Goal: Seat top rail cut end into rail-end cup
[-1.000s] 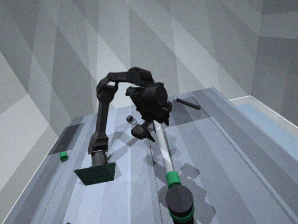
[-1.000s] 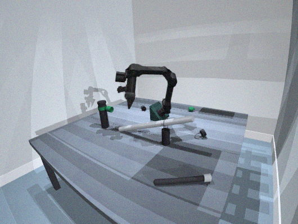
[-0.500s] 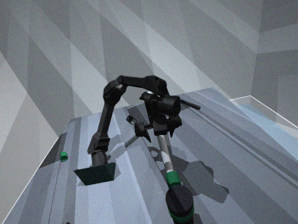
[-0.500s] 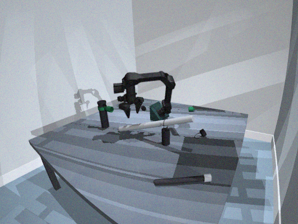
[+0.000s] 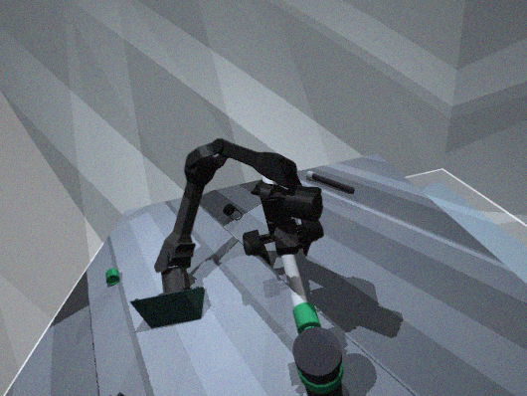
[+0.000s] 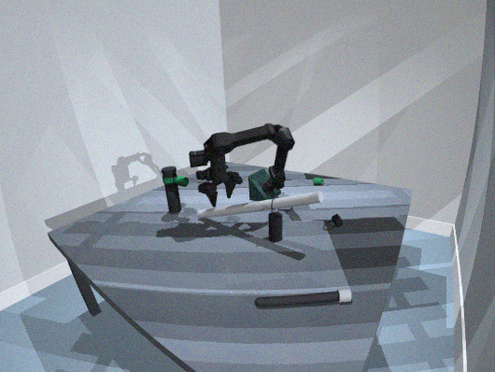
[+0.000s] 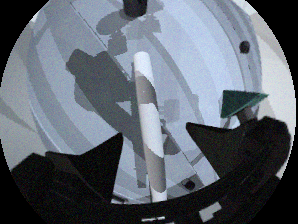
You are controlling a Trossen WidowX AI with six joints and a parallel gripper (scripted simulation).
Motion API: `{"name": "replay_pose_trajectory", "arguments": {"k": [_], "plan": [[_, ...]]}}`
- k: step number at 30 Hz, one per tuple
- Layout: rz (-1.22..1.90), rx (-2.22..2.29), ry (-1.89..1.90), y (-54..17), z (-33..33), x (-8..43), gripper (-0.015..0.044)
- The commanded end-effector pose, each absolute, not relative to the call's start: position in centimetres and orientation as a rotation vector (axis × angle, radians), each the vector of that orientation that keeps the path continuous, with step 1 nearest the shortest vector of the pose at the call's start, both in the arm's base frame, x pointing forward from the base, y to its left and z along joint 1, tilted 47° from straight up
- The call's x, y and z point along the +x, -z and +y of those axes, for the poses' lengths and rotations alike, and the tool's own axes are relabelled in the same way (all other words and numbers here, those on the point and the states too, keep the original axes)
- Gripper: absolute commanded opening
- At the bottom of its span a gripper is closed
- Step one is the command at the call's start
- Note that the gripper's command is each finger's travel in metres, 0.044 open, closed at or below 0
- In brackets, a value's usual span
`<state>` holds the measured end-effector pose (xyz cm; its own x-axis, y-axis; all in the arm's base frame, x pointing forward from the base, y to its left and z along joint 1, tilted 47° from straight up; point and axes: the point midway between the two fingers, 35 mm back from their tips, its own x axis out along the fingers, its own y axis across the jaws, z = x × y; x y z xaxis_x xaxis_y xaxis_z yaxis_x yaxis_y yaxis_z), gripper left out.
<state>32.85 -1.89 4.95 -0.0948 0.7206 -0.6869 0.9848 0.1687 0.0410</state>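
Observation:
The white rail (image 5: pixel 289 269) (image 6: pixel 247 208) (image 7: pixel 151 125) slants through the loop on the short post (image 6: pixel 275 227). Its lower end lies low, outside and below the green end cup (image 5: pixel 305 315) (image 6: pixel 182 180). The cup hangs on the band near the top of the big black post (image 5: pixel 317 350) (image 6: pixel 173 198) (image 7: pixel 135 6). In the top view cup and rail only line up by overlap. My gripper (image 5: pixel 288 259) (image 6: pixel 221 201) (image 7: pixel 154 131) is open and empty, pointing down above the rail's lower part, with one finger on each side of it in the wrist view. Contact cannot be told.
A dark tube with a white end (image 5: pixel 332 183) (image 6: pixel 299 299) lies on the table. A loose green piece (image 5: pixel 112 277) (image 6: pixel 318 181) and a small black piece with a loop (image 5: pixel 231 210) (image 6: pixel 337 220) lie apart. The arm's dark green base plate (image 5: pixel 171 307) (image 7: pixel 240 102) stands beside the rail.

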Motion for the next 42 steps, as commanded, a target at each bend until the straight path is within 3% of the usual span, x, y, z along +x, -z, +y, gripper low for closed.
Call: {"name": "replay_pose_trajectory", "arguments": {"k": [1,40,42], "plan": [[1.877,1.617,0.599,-4.7,-1.6,32.8,0.044],[1.878,1.618,0.595,-0.7,2.7,32.2,0.044],[1.878,1.618,0.596,-0.7,2.7,32.2,0.0387]]}}
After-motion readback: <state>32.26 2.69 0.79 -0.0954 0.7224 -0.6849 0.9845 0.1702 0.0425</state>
